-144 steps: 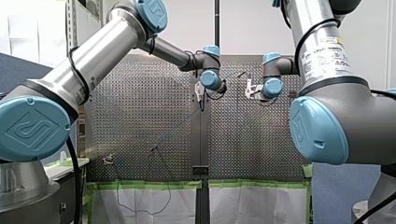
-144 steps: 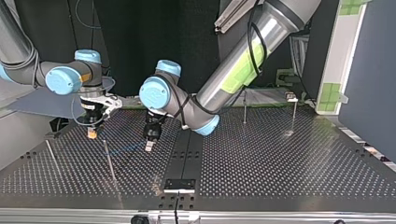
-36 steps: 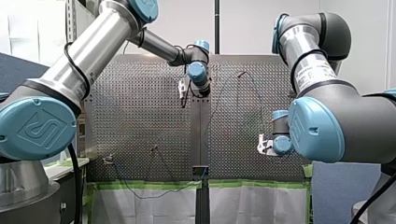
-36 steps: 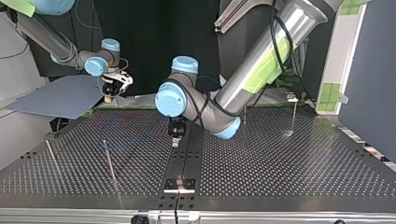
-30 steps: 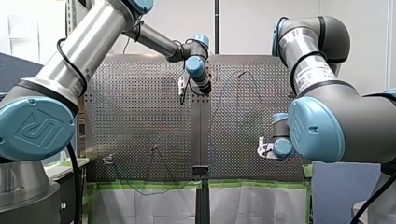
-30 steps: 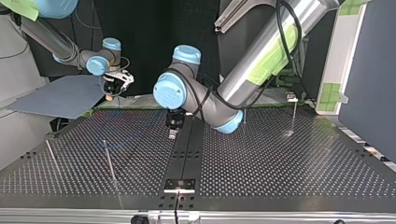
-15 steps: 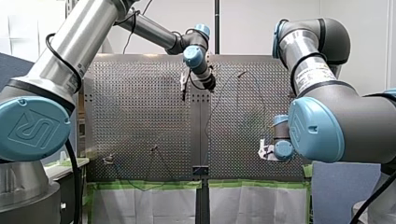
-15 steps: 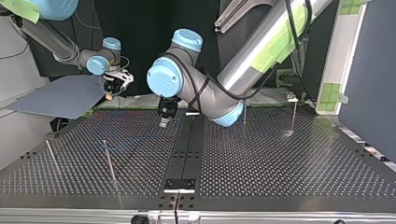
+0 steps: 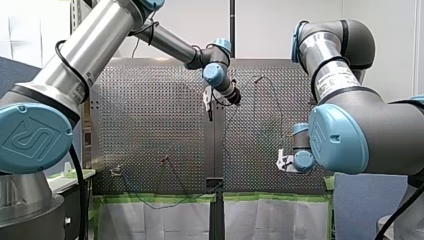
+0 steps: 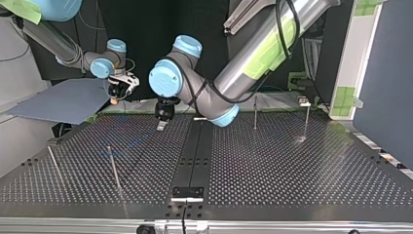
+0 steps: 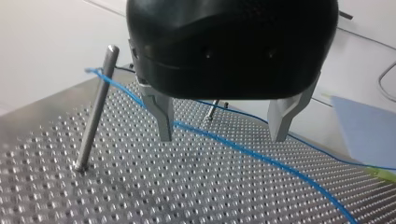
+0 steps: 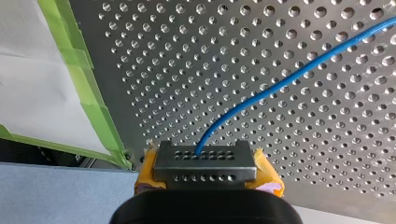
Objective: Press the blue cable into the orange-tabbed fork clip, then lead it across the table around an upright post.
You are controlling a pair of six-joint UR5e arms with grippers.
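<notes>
The right gripper (image 12: 205, 163) is closed on a grey block with holes, with the blue cable (image 12: 285, 83) in it. The block is held between its yellow pads (image 12: 266, 173), and the cable comes out of it and runs out ahead of them over the table (image 12: 187, 56), with the green tape (image 12: 95, 98) of the table's edge close beside the gripper.

The left gripper (image 11: 222, 138) is held wide open above the table, well apart from the right one, and nothing is gripped by its fingers (image 11: 161, 114). The cable is strung just under the fingertips and crosses the gap from one finger's side to the other's. Out to the side of one finger a post (image 11: 95, 109) stands in the table. The cable is laid against it near its top and bends there. Whether it is wrapped fully round cannot be told.

No orange-tabbed clip can be made out in any view, so the first step can be neither confirmed nor ruled out. The second step is judged to be under way: the cable has been brought to a post and is held off the table on the far side of it, with its run coming from the block in the right gripper. What is left, as far as can be judged, is for the line round the post to be settled and the cable carried on across the table. The open left gripper is well placed to take the cable beneath it.
</notes>
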